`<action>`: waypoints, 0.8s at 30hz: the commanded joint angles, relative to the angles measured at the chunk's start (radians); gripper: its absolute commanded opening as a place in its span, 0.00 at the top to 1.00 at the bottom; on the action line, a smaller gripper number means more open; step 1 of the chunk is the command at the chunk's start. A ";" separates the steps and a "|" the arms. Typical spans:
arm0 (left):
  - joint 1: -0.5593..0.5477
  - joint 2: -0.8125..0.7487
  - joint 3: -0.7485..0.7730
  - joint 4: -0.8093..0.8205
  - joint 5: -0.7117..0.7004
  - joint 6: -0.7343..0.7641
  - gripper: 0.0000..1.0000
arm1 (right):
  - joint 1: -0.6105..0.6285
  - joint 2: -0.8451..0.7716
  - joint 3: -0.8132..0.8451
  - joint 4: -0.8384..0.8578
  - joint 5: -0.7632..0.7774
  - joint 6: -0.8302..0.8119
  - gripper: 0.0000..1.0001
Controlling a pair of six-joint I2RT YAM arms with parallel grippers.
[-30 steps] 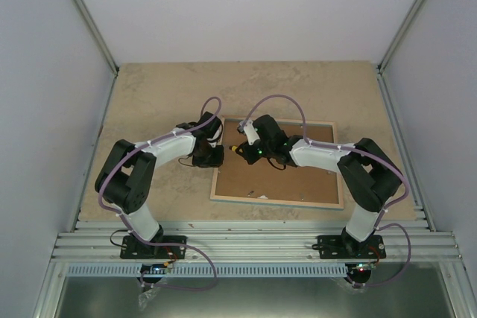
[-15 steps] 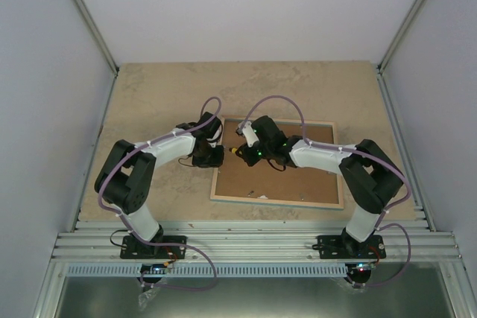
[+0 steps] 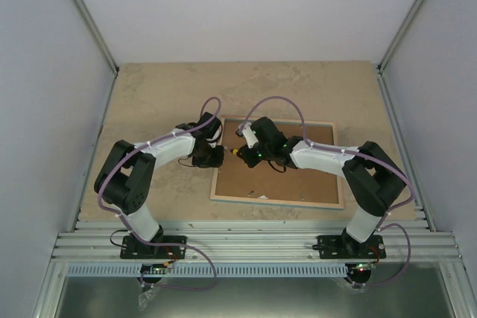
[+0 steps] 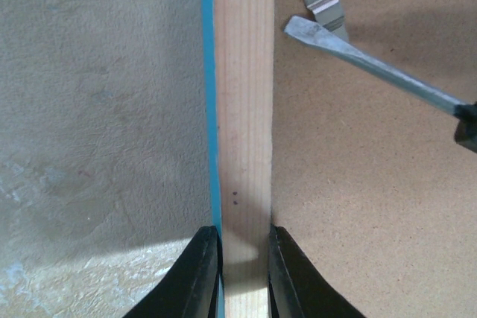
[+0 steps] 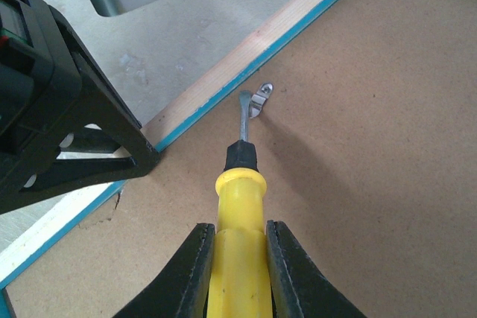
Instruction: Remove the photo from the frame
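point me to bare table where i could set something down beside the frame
Widest bare table: the strip between the frame's far edge and the back wall. Another patch lies between the left arm and the left wall. Crowded: the frame's left rail, where the left pincer clamps it and the right pincer holds a screwdriver at the clip.

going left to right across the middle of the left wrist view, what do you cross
tabletop → frame's turquoise edge → pale wood strip → brown backing board → screwdriver blade
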 commanded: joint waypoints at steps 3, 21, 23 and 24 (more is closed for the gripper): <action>-0.003 -0.007 -0.024 0.016 0.004 0.001 0.89 | 0.001 -0.033 -0.032 -0.080 0.069 0.014 1.00; -0.003 -0.012 -0.031 0.020 -0.003 -0.006 0.88 | 0.001 -0.047 -0.037 -0.049 0.106 0.052 1.00; -0.003 -0.013 -0.031 0.019 -0.008 -0.009 0.88 | 0.001 -0.052 -0.040 -0.040 0.097 0.049 1.00; -0.003 -0.014 -0.032 0.019 -0.010 -0.012 0.88 | 0.000 -0.057 -0.042 -0.032 0.086 0.044 1.00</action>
